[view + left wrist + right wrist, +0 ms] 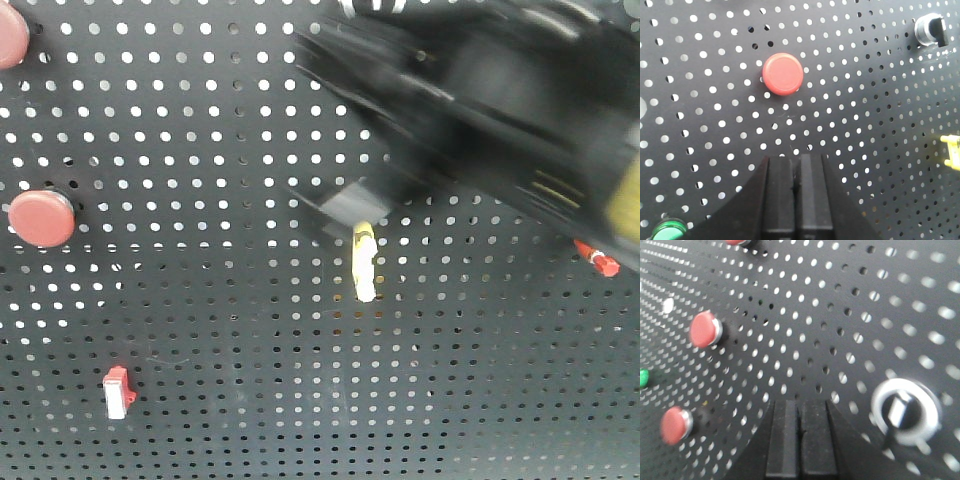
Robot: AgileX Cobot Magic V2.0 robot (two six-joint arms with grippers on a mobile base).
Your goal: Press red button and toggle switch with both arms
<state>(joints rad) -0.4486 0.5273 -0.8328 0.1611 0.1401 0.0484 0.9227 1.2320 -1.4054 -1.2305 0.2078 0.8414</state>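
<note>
Our left gripper (796, 167), jaws pressed together, faces the red button (783, 74) at twelve o'clock, not yet touching. Our right gripper (800, 410), likewise pressed together, has the toggle switch (905, 412) near, at three o'clock.

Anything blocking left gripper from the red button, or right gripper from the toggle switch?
Nothing visible: bare black pegboard lies between left gripper and round red button, likewise right gripper and white-ringed black toggle switch.
</note>
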